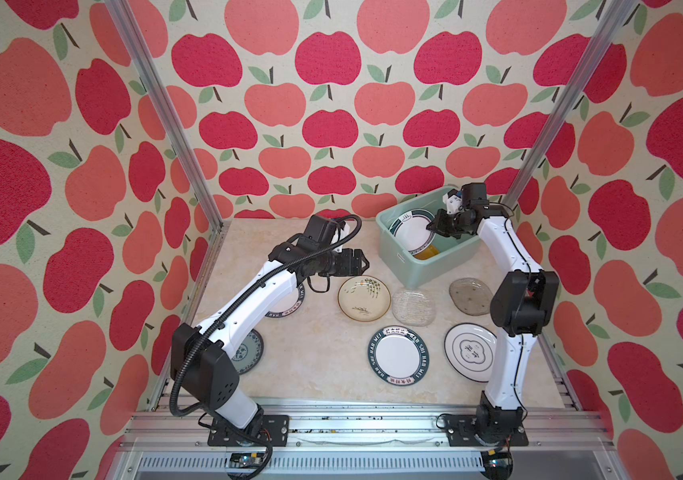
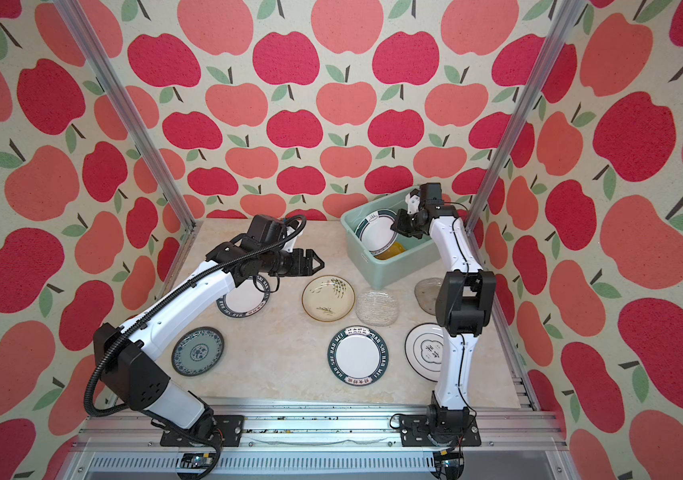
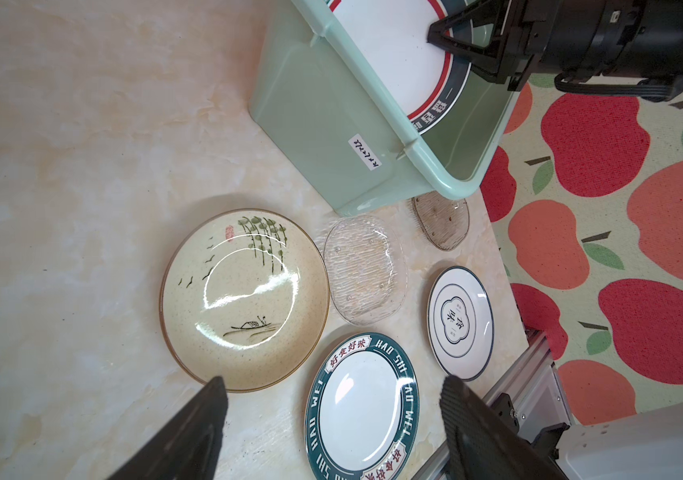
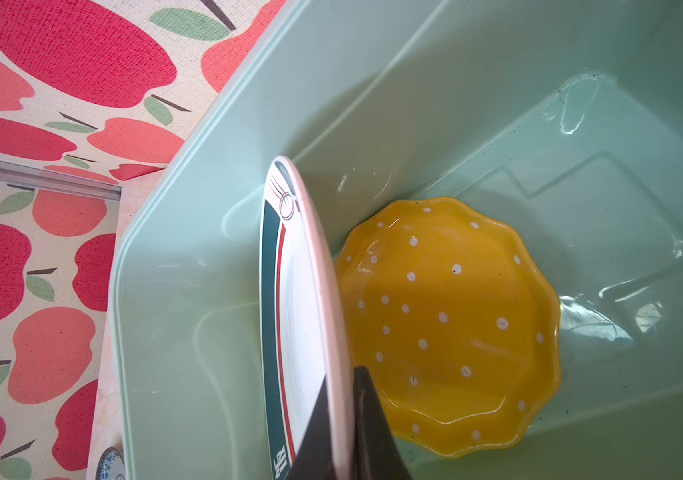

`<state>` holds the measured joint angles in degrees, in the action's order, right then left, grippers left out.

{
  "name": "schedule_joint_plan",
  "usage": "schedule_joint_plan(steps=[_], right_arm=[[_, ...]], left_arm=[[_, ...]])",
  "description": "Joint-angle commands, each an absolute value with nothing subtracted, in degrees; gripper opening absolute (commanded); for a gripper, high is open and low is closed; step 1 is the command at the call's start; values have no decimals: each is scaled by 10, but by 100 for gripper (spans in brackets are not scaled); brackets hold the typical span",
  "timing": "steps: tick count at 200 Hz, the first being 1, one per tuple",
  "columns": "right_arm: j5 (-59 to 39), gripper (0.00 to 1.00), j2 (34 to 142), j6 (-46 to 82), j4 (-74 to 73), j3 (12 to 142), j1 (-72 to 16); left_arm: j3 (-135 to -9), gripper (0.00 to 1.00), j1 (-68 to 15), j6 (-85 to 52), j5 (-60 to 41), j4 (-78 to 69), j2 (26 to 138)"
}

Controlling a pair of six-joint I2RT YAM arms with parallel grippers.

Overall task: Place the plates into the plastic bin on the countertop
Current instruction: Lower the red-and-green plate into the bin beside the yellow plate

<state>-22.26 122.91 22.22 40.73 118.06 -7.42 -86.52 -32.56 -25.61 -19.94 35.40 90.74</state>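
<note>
The green-rimmed white plate [image 4: 302, 311] stands tilted on edge inside the plastic bin [image 4: 414, 104], rim pinched in the closed right end effector [image 4: 342, 376], the yellow dotted plate [image 4: 448, 324] lying just beyond its tips. Placing is in hand; next, likely, lower it flat and release. The left end effector [image 1: 364, 262] hangs wide open, empty, cream plate [image 1: 364, 298] just below.

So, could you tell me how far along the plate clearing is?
Done: the yellow dotted plate lies in the plastic bin. In hand: the right gripper holds a green-rimmed plate inside the bin. Left: seven plates on the countertop; the left gripper is open, empty.
</note>
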Motion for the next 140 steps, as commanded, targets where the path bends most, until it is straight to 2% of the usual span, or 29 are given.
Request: schedule_joint_plan(steps=[1, 49, 140], right_arm=[[-254, 0, 1256, 259, 389, 1214, -92], [-255, 0, 1308, 274, 399, 1273, -119], [-233, 0, 1339, 238, 424, 1272, -133]], left_arm=[[-851, 83, -320, -257, -207, 355, 887], [-832, 83, -309, -259, -207, 354, 872], [-829, 83, -299, -258, -209, 362, 870]])
